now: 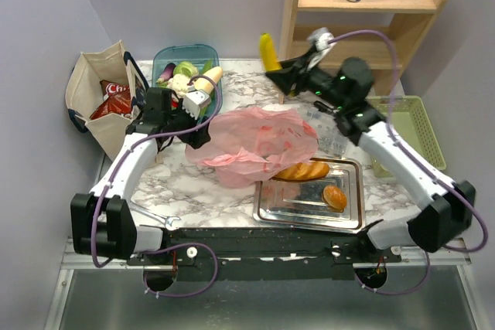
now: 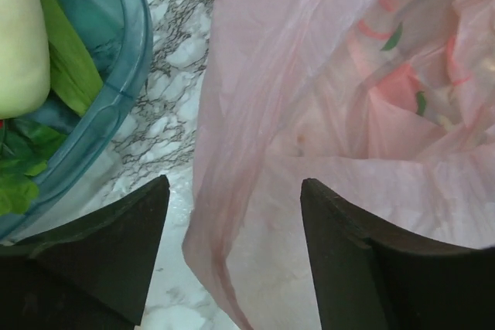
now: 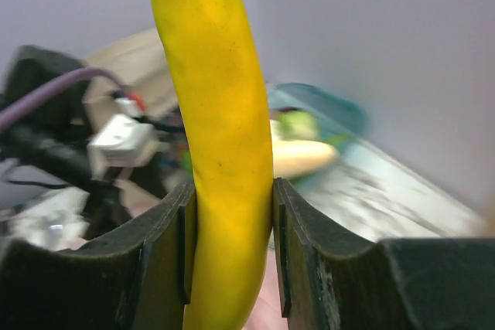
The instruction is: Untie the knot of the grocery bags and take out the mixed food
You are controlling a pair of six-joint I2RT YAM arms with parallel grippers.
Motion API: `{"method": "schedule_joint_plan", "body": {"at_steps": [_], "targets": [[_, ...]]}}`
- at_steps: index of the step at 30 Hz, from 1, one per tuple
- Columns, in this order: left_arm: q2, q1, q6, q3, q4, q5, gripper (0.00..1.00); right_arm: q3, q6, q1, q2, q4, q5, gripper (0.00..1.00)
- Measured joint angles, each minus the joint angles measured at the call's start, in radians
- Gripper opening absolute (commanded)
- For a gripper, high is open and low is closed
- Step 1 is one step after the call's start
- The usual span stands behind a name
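Across the marble surface (image 1: 193, 183) I have both bags in sight. The beige canvas tote (image 1: 93, 86) stands open at the far left with a red chip bag (image 1: 116, 100) inside, not yet unpacked by my reading. The pink plastic bag (image 1: 259, 144) lies slumped in the middle with its mouth loose. I cannot find a knot on it in any view, so I judge the untying done and the emptying under way. The teal tub (image 1: 203, 53) beyond my left arm looks like the collecting place, since it already holds leafy greens (image 2: 23, 168) and a pale long vegetable (image 1: 207, 79). The metal tray (image 1: 309, 210) on the near side carries the baguette (image 1: 303, 170) and bun (image 1: 334, 196), just beside the pink bag's edge. The banana (image 3: 216, 113) is raised upright over the far side of the surface, to the right of the tub, probably on its way there. The right gripper (image 3: 232, 191) is clamped around the banana's middle, closed down to the fruit's width with a pad against each side. The left gripper (image 2: 232, 187) is spread wide and grips nothing; the bag's left edge lies between its fingers, and I take it as poised to steady the plastic.
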Motion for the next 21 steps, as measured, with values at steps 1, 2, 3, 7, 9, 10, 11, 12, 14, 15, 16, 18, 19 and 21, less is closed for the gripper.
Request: {"method": "schedule_joint_plan", "body": {"at_steps": [1,2,3,7,9,10,11,12,14,15,16,18,19,21], "targets": [[0.024,-0.005,0.001,0.006,-0.013,-0.009,0.44,0.0,-0.027,-0.051,-0.037,-0.061,0.008,0.01],[0.038,-0.005,0.006,0.011,-0.018,-0.016,0.36,0.0,-0.058,-0.108,-0.075,-0.128,0.018,0.01],[0.064,-0.006,0.008,0.028,-0.035,-0.023,0.26,0.0,-0.087,-0.167,-0.109,-0.197,0.022,0.01],[0.112,-0.012,0.013,0.101,-0.088,-0.036,0.04,0.003,-0.187,-0.465,-0.198,-0.472,0.02,0.01],[0.112,-0.015,0.012,0.134,-0.103,-0.039,0.0,0.006,-0.23,-0.622,-0.204,-0.592,0.018,0.01],[0.111,-0.016,0.011,0.146,-0.105,-0.04,0.0,0.006,-0.253,-0.693,-0.2,-0.65,0.021,0.01],[0.111,-0.017,0.01,0.153,-0.106,-0.043,0.0,0.005,-0.274,-0.759,-0.193,-0.706,0.029,0.01],[0.109,-0.017,0.008,0.159,-0.106,-0.051,0.0,0.004,-0.293,-0.811,-0.187,-0.753,0.038,0.01],[0.101,-0.017,0.002,0.162,-0.113,-0.07,0.0,-0.008,-0.331,-0.893,-0.175,-0.818,0.063,0.01],[0.098,-0.017,-0.002,0.162,-0.119,-0.079,0.0,-0.016,-0.347,-0.935,-0.169,-0.842,0.072,0.01],[0.09,-0.015,-0.012,0.162,-0.124,-0.089,0.0,-0.023,-0.362,-0.972,-0.159,-0.859,0.081,0.01],[0.076,-0.008,-0.032,0.162,-0.127,-0.099,0.0,-0.025,-0.384,-1.043,-0.122,-0.88,0.109,0.01],[0.066,0.001,-0.051,0.162,-0.129,-0.101,0.0,-0.026,-0.394,-1.072,-0.098,-0.882,0.126,0.01],[0.047,0.027,-0.093,0.164,-0.132,-0.102,0.0,-0.035,-0.415,-1.116,-0.048,-0.881,0.169,0.01]]}}
